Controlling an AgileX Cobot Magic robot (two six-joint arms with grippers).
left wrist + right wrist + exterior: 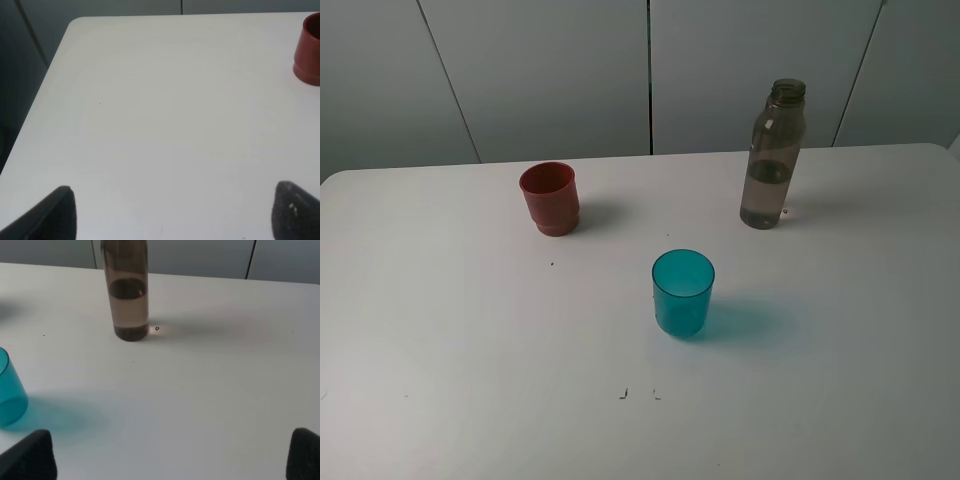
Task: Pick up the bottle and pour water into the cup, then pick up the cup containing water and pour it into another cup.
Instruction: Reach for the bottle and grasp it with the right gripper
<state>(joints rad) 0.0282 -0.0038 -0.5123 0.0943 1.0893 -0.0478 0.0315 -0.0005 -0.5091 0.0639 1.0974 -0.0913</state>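
The bottle [772, 160] stands upright and uncapped at the back right of the white counter [470, 330], with liquid in its lower part. The teal cup [682, 293] stands upright nearer the front, about mid-counter, well apart from the bottle. The red-brown cup [550, 198] stands upright at the back left, apart from both. The right hand [167, 457] hangs above the counter facing the bottle, its fingers spread wide and holding nothing. The left hand [175, 215] also has its fingers wide apart and holds nothing, with the red-brown cup at the edge of its view.
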